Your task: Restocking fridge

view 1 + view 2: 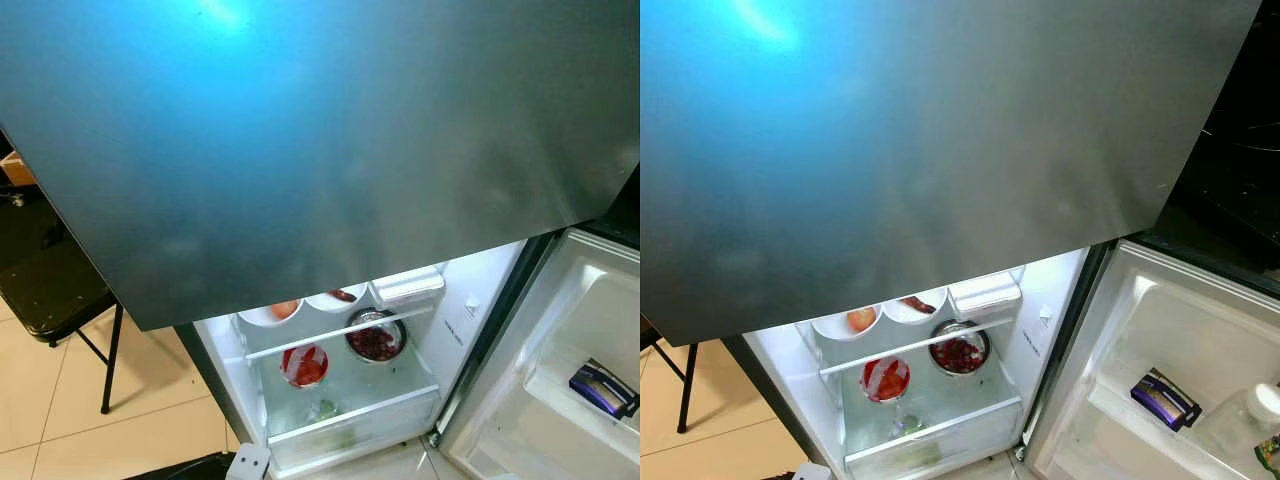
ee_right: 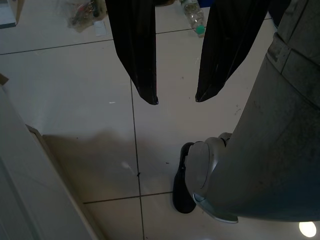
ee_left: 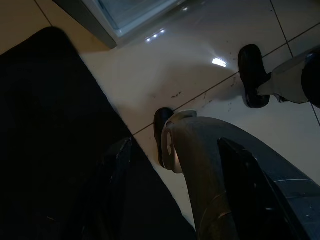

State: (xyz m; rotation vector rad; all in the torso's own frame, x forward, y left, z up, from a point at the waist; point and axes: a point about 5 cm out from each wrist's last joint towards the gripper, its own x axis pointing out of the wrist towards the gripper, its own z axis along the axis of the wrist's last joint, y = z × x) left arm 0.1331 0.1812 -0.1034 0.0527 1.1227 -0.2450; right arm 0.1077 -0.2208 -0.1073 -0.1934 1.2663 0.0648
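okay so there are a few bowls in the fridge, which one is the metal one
The steel bowl of dark red food, on the right of the glass shelf. The two white bowls sit on the level above, and the red container stands to its left.

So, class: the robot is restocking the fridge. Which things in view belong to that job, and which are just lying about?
Belongs to the job:
fridge, lower door open
steel bowl
two white bowls
red container
purple packet in the door shelf

Just lying about:
black chair
plastic bottle on the floor
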